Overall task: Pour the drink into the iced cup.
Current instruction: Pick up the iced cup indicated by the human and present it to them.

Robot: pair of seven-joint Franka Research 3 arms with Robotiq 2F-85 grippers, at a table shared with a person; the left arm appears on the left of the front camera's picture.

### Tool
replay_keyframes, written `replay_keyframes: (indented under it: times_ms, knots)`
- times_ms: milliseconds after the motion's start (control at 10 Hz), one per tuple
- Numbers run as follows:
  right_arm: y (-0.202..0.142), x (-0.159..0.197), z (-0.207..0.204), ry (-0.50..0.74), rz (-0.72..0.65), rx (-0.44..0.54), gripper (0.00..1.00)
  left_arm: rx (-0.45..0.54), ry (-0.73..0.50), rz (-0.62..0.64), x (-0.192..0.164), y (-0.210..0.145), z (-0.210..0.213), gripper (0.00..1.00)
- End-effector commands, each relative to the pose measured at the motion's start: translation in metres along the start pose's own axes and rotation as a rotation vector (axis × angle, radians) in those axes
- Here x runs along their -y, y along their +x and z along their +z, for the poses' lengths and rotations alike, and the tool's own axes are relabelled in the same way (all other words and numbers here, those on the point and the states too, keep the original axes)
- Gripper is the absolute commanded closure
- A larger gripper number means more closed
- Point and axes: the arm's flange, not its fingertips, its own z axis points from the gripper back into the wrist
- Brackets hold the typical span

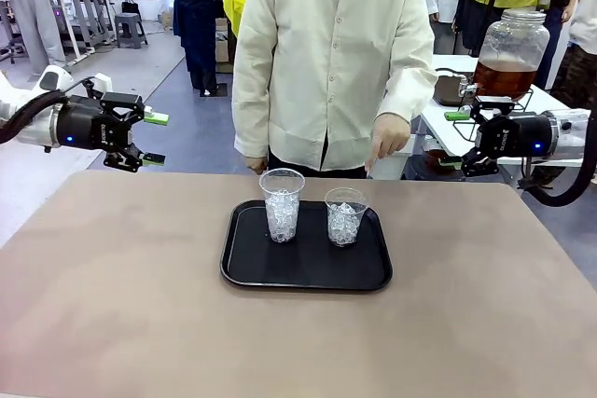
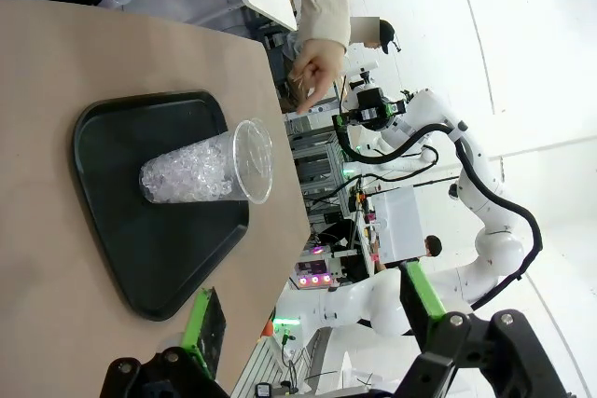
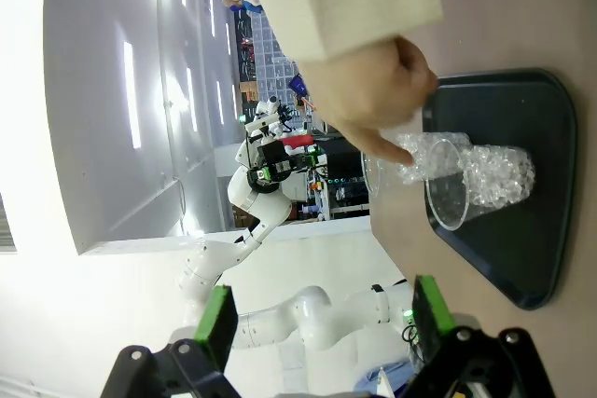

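The left claw [image 1: 154, 139] and the right claw [image 1: 454, 140] both stand fully open and hold nothing. Each hangs above a far corner of the tabletop [image 1: 112, 305], well apart from the black tray [image 1: 308, 281] at its middle. Two clear plastic cups stand upright on the tray, a taller cup [image 1: 282, 204] and a shorter cup [image 1: 345, 216], both loaded with ice. The drink [image 1: 504, 78] sits low in a lidded glass dispenser jar [image 1: 508, 53], which rests on a wire stand on a side table beyond the right arm, off the tabletop. The jar is judged heavy, rigid, smooth and breakable, and probably too wide for the open claw. Its tap, which cannot be made out clearly here, is the likelier point to work. The cups are judged light and thin-walled, so they would buckle under a hard squeeze. Grip one at mid-wall, with gentle closure. The front view supplies the jar's position and liquid level. The right wrist view supplies finer detail: the person's hand [image 1: 387, 137] extends an index finger down toward the rim of the shorter cup. The finger does not touch the rim.
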Motion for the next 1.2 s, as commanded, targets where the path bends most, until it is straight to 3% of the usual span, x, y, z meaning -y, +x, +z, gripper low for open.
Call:
replay_keyframes:
  times_ms: [0,800,1100]
  knots:
    - [-0.0014,-0.0005,-0.0005,-0.004,0.015,0.007,0.00,0.001,-0.002,0.007,0.0005,0.0002,0.0004,0.00]
    - [0.0000,0.0000,0.0000,0.000,0.000,0.000,0.00,0.001,-0.002,0.007,0.0005,0.0002,0.0004,0.00]
    - [-0.0012,0.0082,0.0015,-0.058,0.348,-0.022,0.00,0.001,-0.002,0.007,0.0005,0.0002,0.0004,0.00]
